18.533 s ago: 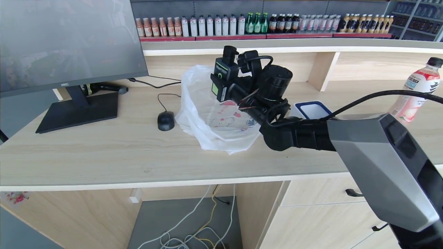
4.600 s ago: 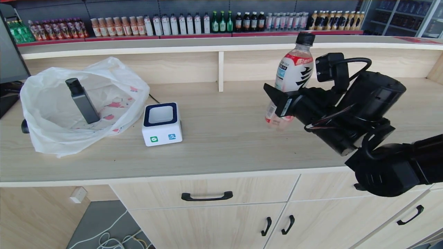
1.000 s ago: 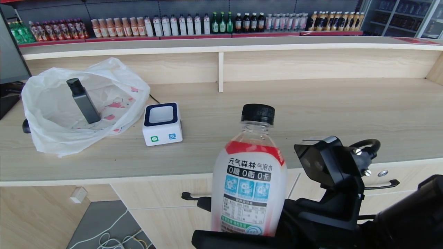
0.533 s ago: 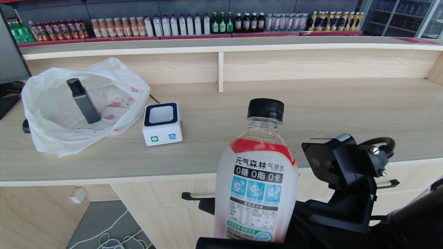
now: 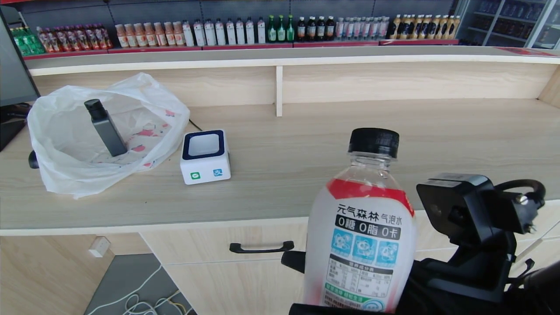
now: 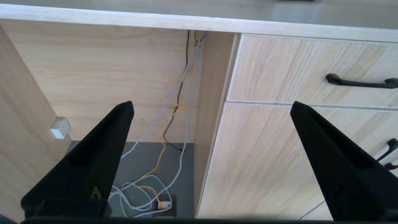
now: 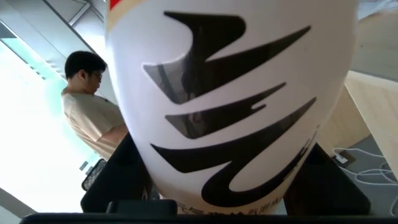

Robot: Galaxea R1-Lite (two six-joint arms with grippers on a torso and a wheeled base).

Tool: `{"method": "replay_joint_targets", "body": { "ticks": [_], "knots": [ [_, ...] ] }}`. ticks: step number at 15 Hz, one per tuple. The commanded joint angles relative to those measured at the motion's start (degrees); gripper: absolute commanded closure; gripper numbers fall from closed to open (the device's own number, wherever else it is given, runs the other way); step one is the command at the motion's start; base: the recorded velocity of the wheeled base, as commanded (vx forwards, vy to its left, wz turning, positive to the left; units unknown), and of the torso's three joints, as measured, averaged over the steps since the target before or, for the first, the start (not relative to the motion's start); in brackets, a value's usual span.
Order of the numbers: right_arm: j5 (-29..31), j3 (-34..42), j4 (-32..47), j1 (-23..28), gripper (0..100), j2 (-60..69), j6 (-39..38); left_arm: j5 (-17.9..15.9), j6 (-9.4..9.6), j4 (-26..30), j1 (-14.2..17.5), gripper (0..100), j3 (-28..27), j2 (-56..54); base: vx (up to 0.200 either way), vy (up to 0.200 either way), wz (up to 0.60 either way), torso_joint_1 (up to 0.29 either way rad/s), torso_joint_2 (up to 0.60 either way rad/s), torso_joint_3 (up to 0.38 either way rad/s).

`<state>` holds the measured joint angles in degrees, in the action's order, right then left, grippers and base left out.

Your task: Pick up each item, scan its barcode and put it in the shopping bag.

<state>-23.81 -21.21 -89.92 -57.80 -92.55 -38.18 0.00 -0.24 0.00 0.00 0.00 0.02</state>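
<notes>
A white drink bottle [image 5: 363, 236] with a black cap and a red band stands upright in my right gripper [image 5: 350, 284], held near its base. It hangs close to the head camera, out in front of the counter's front edge, right of the scanner. In the right wrist view the bottle [image 7: 230, 93] sits between the black fingers [image 7: 118, 180]. The white scanner box [image 5: 204, 156] with a blue-rimmed top stands on the counter. Left of it lies the white shopping bag [image 5: 65, 170], with a grey black-capped bottle [image 5: 105, 129] inside. My left gripper [image 6: 208, 168] is open, low before the cabinet front.
The wooden counter [image 5: 306, 144] has a raised back ledge with a divider [image 5: 278, 89]. Below it are drawers with black handles [image 5: 261, 247] and loose cables [image 6: 174, 124] on the floor. A monitor edge [image 5: 13, 65] is at far left. Shelves of drinks [image 5: 262, 30] line the back.
Over the last second my right gripper has carried the bottle to the right and a little nearer the head camera. Before that it lifted the bottle off the counter's right side.
</notes>
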Motion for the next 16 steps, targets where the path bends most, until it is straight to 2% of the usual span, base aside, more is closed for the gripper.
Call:
{"method": "replay_joint_targets", "body": {
  "ticks": [1, 3, 5, 7, 8, 10, 11, 12, 14, 15, 16],
  "knots": [
    [1.2, 2.2, -0.1, 4.3, 100, 2.6, 2.9, 0.0, -0.02, 0.0, 0.0, 0, 0.0, 0.0, 0.000, 0.000, 0.00, 0.000, 0.00, 0.000],
    [6.6, 2.7, -0.1, 7.6, 100, 2.9, 6.7, 0.0, -0.02, 0.0, 0.0, 0, 0.0, 0.0, 0.000, 0.000, 0.00, 0.000, 0.00, 0.000],
    [15.9, 3.2, -0.1, 8.0, 100, 3.3, 9.7, 0.0, -0.02, 0.0, 0.0, 0, 0.0, 0.0, 0.000, 0.000, 0.00, 0.000, 0.00, 0.000],
    [20.6, 3.2, -0.1, 8.0, 100, 3.8, 12.6, 0.0, -0.02, 0.0, 0.0, 0, 0.0, 0.0, 0.000, 0.000, 0.00, 0.000, 0.00, 0.000],
    [20.9, 3.3, -0.1, 8.2, 100, 4.7, 15.2, 0.0, -0.02, 0.0, 0.0, 0, 0.0, 0.0, 0.000, 0.000, 0.00, 0.000, 0.00, 0.000],
    [22.1, 3.6, -0.1, 8.4, 100, 4.9, 24.4, 0.0, 0.07, 0.0, 0.0, 0, 0.0, 0.0, 0.000, 0.000, 0.00, 0.000, 0.00, 0.000],
    [24.7, 3.5, -0.1, 8.5, 100, 4.9, 28.5, 0.0, 0.24, 0.0, -0.1, 0, 0.0, 0.0, 0.000, 0.000, 0.00, 0.000, 0.00, 0.000],
    [27.5, 3.0, -0.1, 8.7, 100, 4.9, 30.9, 0.0, 0.42, 0.0, 0.0, 0, 0.0, 0.0, 0.000, 0.000, 0.00, 0.000, 0.00, 0.000],
    [39.6, 3.7, -0.1, 8.8, 100, 5.4, 39.4, 0.0, 0.51, 0.0, 0.0, 0, 0.0, 0.0, 0.000, 0.000, 0.00, 0.000, 0.00, 0.000],
    [42.3, 2.8, -0.1, 8.8, 100, 5.7, 41.2, 0.0, 0.51, 0.0, -0.1, 0, 0.0, 0.0, 0.000, 0.000, 0.00, 0.000, 0.00, 0.000],
    [42.3, 1.4, -0.1, 8.8, 100, 5.4, 42.5, 0.0, 0.33, 0.0, 0.0, 0, 0.0, 0.0, 0.000, 0.000, 0.00, 0.000, 0.00, 0.000]
  ]
}}
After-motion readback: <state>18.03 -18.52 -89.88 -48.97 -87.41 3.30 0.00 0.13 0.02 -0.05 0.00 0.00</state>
